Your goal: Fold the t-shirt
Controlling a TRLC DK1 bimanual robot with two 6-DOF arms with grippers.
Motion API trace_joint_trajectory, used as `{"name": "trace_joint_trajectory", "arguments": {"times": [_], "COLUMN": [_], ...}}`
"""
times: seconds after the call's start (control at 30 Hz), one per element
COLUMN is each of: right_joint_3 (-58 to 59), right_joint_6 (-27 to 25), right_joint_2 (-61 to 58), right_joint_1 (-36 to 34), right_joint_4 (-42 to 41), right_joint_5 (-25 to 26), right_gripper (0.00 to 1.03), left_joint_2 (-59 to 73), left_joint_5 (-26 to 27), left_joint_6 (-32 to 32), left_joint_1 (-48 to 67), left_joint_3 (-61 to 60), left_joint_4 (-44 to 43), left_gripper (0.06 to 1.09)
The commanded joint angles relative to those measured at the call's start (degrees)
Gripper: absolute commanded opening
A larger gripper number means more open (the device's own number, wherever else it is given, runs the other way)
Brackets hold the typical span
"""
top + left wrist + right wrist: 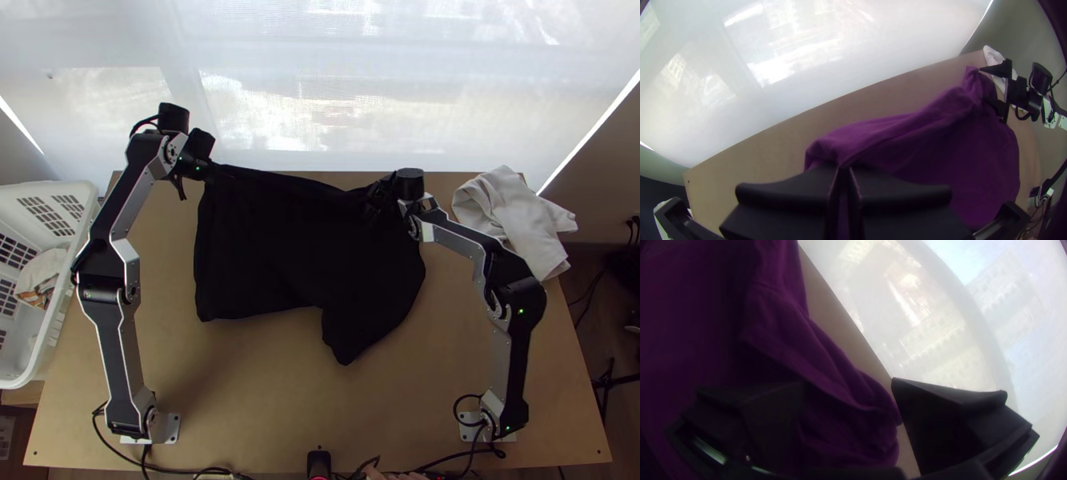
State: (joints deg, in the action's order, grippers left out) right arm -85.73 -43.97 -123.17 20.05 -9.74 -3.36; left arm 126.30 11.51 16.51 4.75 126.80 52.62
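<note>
Your shirt lies on the bench, its long axis running left to right, one lobe pointing nearward. Your left jaws clench its far left corner; your right jaws stand apart around its far edge.

The t-shirt lies on the counter. Left of the t-shirt sits a basket with a bundle in it; right of it, a cloth; behind it, a window screen.

Left arm and right arm flank open table nearest their bases
</note>
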Motion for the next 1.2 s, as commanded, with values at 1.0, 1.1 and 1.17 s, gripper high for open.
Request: {"name": "trace_joint_trajectory", "arguments": {"times": [1.0,1.1,1.17], "right_joint_3": [-16.2,-17.4,-17.4], "right_joint_6": [21.8,23.5,24.5], "right_joint_2": [2.9,3.3,4.1], "right_joint_1": [-1.9,-2.3,-2.4], "right_joint_4": [18.0,20.5,21.7], "right_joint_5": [-0.2,-0.7,-1.0], "right_gripper": [0.03,0.03,0.03], "left_joint_2": [-3.5,-4.0,-4.3], "left_joint_5": [0.2,0.2,0.2], "left_joint_6": [-3.0,-2.8,-2.2], "left_joint_1": [0.5,0.0,-0.1], "left_joint_3": [-0.2,-0.3,-0.8], "left_joint_4": [-0.7,0.0,0.3], "left_gripper": [0.09,0.09,0.09]}}
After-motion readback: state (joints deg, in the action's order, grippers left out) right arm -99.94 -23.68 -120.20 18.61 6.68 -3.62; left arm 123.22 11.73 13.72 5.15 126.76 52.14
